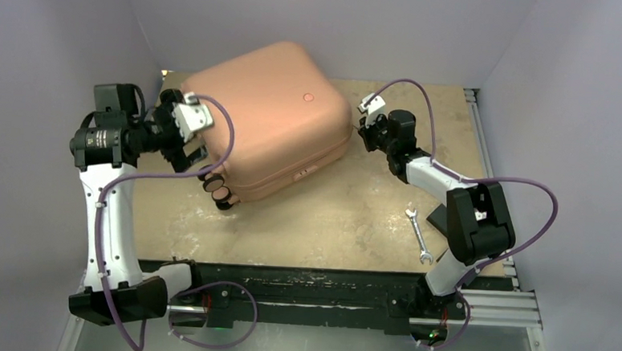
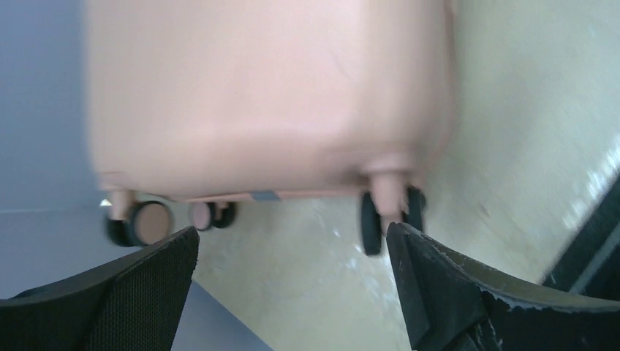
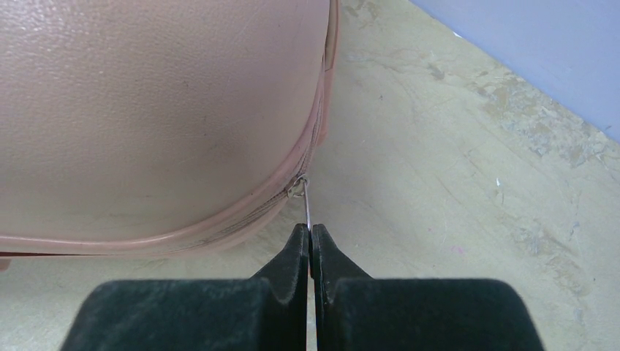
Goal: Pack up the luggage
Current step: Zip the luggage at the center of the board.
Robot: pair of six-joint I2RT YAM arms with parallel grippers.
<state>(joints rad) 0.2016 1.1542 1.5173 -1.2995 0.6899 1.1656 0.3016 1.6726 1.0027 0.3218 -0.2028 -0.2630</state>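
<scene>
Luggage (image 1: 270, 121), seen from above: salmon-pink hard shell, lid shut, lying flat toward the far left of the wooden table (image 1: 354, 218), small dark wheels (image 1: 219, 188) turned to the near left. Left gripper (image 1: 190, 155) just beside that wheeled end, not touching it. Right gripper (image 1: 368, 132) at the opposite, right-hand edge of the shell, close against the seam. Wrench (image 1: 418, 236) lying alone on the table near the right arm, well apart from the case.

Left wrist view: blurred pink end of the luggage (image 2: 263, 95) filling the upper part, wheels (image 2: 382, 219) below it, pale table beyond. Left gripper (image 2: 292, 278) spread wide, fingers (image 2: 146, 292) at the two lower corners, nothing between them, released.

Right wrist view: rounded corner of the luggage (image 3: 146, 110), zip line running along its rim. Right gripper (image 3: 310, 245) clenched, fingertips pressed together on the thin metal zipper pull (image 3: 307, 205), drawn straight from the slider into the pinch.
</scene>
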